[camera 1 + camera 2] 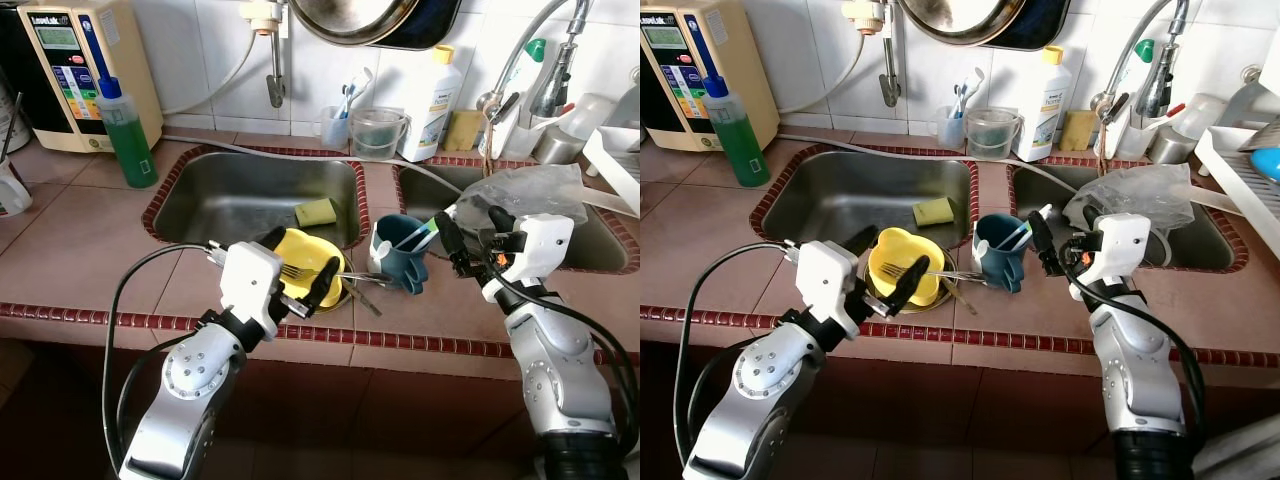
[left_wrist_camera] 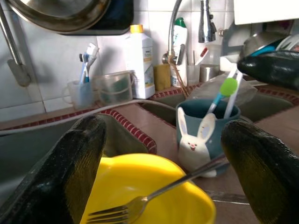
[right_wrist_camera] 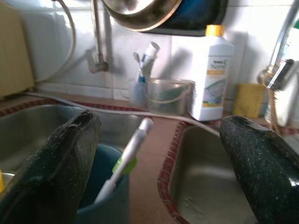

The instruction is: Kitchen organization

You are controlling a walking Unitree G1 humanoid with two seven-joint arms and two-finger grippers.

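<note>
Beyond the left gripper (image 1: pixel 300 255), far off to its outer side: green liquid bottle (image 1: pixel 128 130) standing before a beige wall-side appliance (image 1: pixel 75 65). Just ahead of it, in the basin: yellow-green sponge (image 1: pixel 316 212). Beyond the right gripper (image 1: pixel 472 222): white bottle (image 1: pixel 432 105) with yellow cap, beside a clear tub (image 1: pixel 377 132); crumpled plastic bag (image 1: pixel 525 190) just behind its fingers.

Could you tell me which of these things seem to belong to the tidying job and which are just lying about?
In hand, judging by the open grippers: left gripper by the yellow bowl and fork; right gripper by the toothbrush in the blue cup.

Lying about: sponge, green bottle, white bottle, plastic bag.
</note>
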